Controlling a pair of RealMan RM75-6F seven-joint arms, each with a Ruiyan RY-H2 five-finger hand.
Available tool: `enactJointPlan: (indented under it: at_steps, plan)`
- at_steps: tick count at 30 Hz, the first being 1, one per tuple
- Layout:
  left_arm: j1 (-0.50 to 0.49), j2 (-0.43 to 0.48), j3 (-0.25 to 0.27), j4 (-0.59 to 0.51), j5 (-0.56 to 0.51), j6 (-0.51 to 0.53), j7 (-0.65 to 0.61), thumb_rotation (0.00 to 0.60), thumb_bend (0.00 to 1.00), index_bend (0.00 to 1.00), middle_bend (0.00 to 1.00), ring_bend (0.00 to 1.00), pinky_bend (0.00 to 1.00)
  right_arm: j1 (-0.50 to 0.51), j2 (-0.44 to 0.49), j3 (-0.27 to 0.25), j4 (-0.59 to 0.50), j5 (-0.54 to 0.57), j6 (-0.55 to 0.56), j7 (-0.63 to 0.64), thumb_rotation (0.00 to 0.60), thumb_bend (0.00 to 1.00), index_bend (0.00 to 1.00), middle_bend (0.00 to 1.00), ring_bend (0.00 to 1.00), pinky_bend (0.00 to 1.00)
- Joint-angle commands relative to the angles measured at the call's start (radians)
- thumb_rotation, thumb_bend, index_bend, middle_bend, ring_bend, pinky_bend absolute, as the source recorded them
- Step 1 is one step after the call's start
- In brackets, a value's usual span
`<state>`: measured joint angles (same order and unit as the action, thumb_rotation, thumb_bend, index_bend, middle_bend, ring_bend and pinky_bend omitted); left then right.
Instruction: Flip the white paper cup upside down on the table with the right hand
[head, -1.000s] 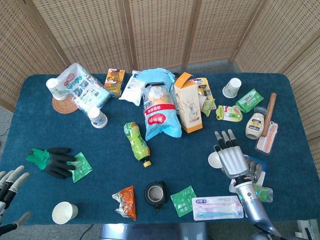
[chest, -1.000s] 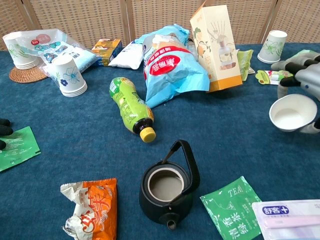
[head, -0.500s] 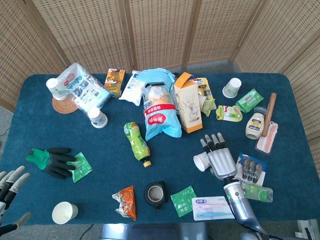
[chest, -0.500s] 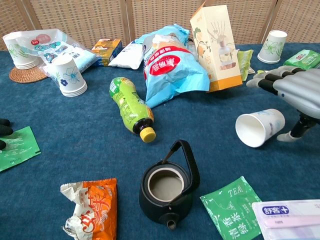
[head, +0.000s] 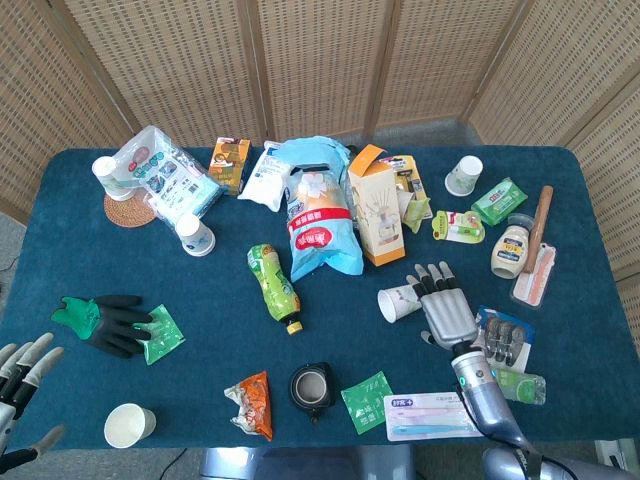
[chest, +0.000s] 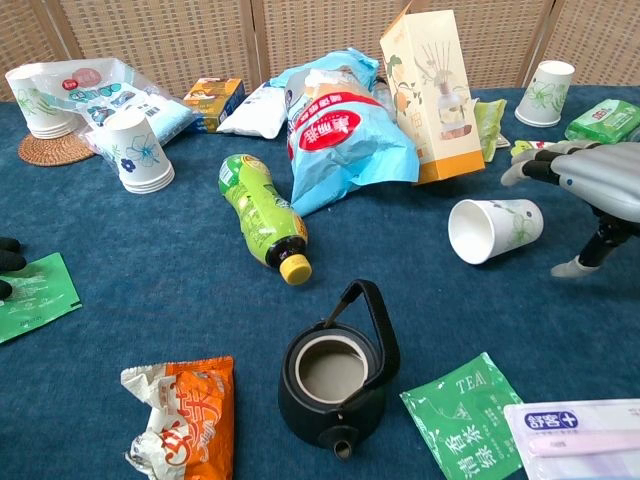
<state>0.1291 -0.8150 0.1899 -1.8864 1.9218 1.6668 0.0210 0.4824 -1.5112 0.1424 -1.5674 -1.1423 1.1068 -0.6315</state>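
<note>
White paper cup (chest: 493, 229) lies on its side on the blue cloth, mouth turned away from my right hand (chest: 598, 181), base toward the fingers. It sits just off the fingertips (head: 428, 273), a little beyond the thumb. From the chest view I judge it is not held: fingers spread and slightly curled, palm down, thumb hanging below, nothing between them.

Step in hand, as I read it: cup just let go, left lying on its side. Next move is drawing the open hand back, leaving the cup on its side.

Forearm comes in from the near table edge, wrist level.
</note>
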Motion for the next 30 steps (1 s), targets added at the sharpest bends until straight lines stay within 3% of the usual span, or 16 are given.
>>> enactJointPlan:
  at_steps: [1,12,30]
  plan:
    - [0.000,0.000,-0.002,-0.001,-0.004,0.001,-0.001,0.600,0.27,0.00,0.00,0.00,0.00,0.026,0.019,0.020,0.047,0.020,-0.050,0.059,0.600,0.14,0.19,0.00,0.00,0.00]
    - [-0.003,-0.002,-0.001,-0.005,-0.006,-0.009,0.008,0.600,0.27,0.00,0.00,0.00,0.00,0.067,0.071,0.052,0.070,0.088,-0.123,0.137,0.600,0.14,0.23,0.00,0.00,0.00]
    - [-0.006,0.001,-0.001,-0.007,-0.013,-0.015,0.005,0.600,0.27,0.00,0.00,0.00,0.00,0.109,0.024,0.039,0.119,0.153,-0.141,0.153,0.600,0.14,0.27,0.00,0.00,0.00]
